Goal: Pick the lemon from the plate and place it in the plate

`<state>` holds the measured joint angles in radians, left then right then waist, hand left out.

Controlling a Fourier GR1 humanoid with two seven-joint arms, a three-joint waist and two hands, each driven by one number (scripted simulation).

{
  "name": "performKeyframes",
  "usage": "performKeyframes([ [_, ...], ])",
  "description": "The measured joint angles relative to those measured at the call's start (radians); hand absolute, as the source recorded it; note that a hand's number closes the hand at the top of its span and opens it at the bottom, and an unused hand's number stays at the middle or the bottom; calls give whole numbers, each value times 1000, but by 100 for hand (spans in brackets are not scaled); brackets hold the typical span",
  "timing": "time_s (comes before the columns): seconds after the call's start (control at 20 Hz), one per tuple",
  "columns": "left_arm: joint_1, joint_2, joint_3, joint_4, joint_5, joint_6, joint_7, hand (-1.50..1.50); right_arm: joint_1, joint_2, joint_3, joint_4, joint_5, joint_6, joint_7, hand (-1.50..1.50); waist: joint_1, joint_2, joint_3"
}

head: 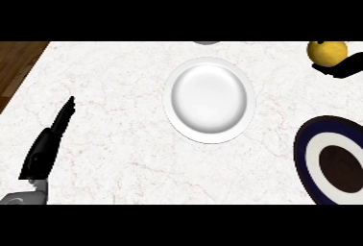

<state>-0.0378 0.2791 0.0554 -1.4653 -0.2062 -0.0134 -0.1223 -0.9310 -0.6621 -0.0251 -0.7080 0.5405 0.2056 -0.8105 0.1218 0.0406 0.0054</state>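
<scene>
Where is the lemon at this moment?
Head view, top right corner: the lemon is held in the right hand, up and right of the white plate, beyond the dark-rimmed plate.

Count: plates 2 — white plate (208, 100) centre, dark-rimmed plate (333, 161) right edge, partly cut off. Lemon (327, 53) 1. Hands 2: left hand (48, 143), right hand (342, 68). Grey sliver (207, 43) top edge, possibly another item.

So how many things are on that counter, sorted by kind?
Plates: 2, a white plate and a dark blue-rimmed plate
Lemons: 1, the lemon, held up by the right robot hand at the upper right
Total: 3
A grey sliver at the top edge is too cut off to identify. The left robot hand rests open.
</scene>
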Motion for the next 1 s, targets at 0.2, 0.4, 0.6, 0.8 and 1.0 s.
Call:
performKeyframes([
  [0.2,16,3,7,10,-3,2,-9,0,-88,23,1,88,-25,51,-93,150,-19,-8,-2],
  [0.4,19,16,33,28,9,-4,-18,0,-163,73,31,146,-22,60,-114,150,-42,-17,-4],
  [0.6,46,10,37,17,5,5,-23,0,-226,150,56,191,-23,67,-108,150,-59,-24,-5],
  [0.8,56,3,44,30,-4,19,-35,0,-289,227,74,224,-27,91,-68,150,-75,-29,-6],
  [1.0,77,7,56,10,3,13,-28,0,-314,316,111,235,-9,110,-10,150,-87,-34,-6],
])
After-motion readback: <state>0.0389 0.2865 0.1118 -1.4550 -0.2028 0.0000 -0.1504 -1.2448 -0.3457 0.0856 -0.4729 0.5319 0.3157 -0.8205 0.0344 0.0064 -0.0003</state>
